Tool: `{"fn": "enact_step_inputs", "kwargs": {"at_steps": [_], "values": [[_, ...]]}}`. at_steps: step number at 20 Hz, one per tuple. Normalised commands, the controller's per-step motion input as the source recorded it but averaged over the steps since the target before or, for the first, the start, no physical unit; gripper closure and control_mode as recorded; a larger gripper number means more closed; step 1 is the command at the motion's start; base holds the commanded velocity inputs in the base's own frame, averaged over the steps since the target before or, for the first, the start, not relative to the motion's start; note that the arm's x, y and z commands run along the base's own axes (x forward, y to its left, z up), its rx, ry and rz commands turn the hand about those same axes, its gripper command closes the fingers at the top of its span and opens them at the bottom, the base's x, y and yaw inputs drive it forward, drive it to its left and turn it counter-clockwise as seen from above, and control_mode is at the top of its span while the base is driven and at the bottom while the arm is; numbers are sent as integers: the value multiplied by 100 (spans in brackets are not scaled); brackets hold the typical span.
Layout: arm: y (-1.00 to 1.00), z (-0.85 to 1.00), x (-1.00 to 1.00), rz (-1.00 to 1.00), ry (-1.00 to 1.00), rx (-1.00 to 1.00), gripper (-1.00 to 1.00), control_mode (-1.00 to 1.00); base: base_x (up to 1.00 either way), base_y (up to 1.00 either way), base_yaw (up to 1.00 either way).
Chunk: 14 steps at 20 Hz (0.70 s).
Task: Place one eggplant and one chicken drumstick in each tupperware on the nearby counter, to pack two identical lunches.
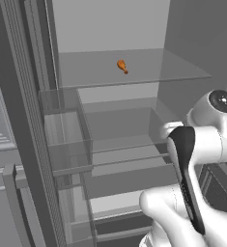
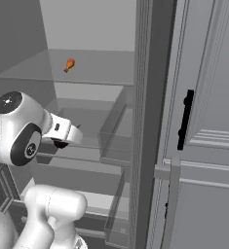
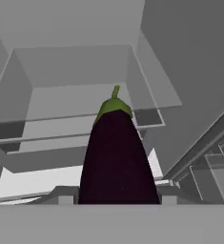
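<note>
Eggplant [image 3: 117, 157] sits right at the lens in the hand view, dark purple body rising from the bottom edge between the end effector [image 3: 117, 199] fingers, green cap and stem pointing away toward the fridge shelves [image 3: 61, 128]. Clamped on the fat end, it reads as grasped. Judgement: firm, fairly light, glossy skin so likely slippery; a grip across the thick body is the right spot, not the stem.

Left base view: arm wrist in the foreground at right, chicken drumstick [image 1: 122, 66] lying alone on the upper glass shelf [image 1: 134, 72], well apart from the arm. Small, rigid, probably best taken across the meaty end.

Right base view: same drumstick [image 2: 69, 64] on that shelf; dark bit of the eggplant [image 2: 61, 144] shows under the hand.

No brands, labels or writing readable anywhere.
</note>
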Motion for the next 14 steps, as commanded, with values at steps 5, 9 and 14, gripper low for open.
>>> {"fn": "enact_step_inputs", "kwargs": {"at_steps": [5,9,14], "values": [[0,0,-16,-2,-2,0,100,100,-28,0,-1],[0,0,0,0,0,0,100,100,-100,0,0],[0,0,0,0,0,0,100,100,-100,17,10]]}}
